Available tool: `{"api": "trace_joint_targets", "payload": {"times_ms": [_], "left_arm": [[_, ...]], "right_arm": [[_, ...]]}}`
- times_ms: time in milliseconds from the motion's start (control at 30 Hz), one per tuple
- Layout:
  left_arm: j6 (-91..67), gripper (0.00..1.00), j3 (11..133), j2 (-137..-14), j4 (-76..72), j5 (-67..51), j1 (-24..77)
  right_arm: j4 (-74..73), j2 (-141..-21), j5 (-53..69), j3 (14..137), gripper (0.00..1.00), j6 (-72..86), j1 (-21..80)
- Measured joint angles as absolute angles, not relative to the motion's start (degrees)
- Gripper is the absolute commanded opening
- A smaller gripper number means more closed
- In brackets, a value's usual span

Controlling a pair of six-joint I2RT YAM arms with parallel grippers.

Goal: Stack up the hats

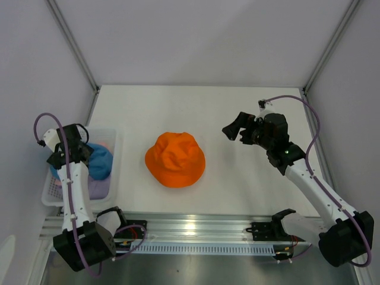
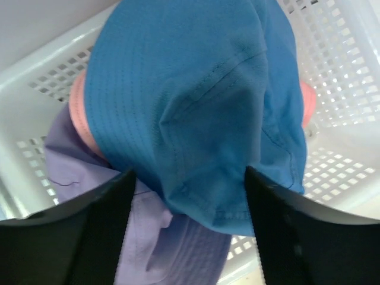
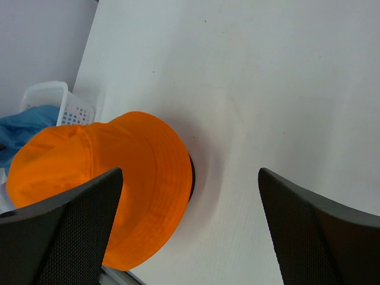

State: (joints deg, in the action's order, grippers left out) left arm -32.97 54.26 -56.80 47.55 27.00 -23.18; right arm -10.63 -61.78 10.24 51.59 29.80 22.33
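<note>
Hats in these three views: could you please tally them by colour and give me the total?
orange bucket hat: 1
blue bucket hat: 1
pink hat, mostly covered: 1
lavender hat: 1
Total: 4

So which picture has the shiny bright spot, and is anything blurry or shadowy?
Top view: a glare spot on the metal rail, the rest evenly lit. Left wrist view: the blue hat shows crisp stitching, while the black fingers look dark and slightly soft. Right wrist view: the orange hat throws a soft shadow on the white table.
</note>
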Motion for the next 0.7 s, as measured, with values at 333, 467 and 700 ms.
{"api": "trace_joint_targets", "payload": {"times_ms": [333, 467, 700], "left_arm": [[-31.4, 0.01, 54.08, -59.07, 42.92, 20.71, -29.41], [-29.82, 0.01, 54.15, -57.87, 42.33, 17.89, -29.56], [-27.9, 0.01, 62.74, -52.16, 45.63, 8.73, -28.34]], "right_arm": [[-11.81, -62.83, 9.96, 55.4, 1.0, 29.82, 22.24], [-12.82, -62.74, 9.32, 58.02, 1.0, 29.82, 22.24], [-14.9, -62.41, 7.75, 60.45, 1.0, 29.78, 22.2]]}}
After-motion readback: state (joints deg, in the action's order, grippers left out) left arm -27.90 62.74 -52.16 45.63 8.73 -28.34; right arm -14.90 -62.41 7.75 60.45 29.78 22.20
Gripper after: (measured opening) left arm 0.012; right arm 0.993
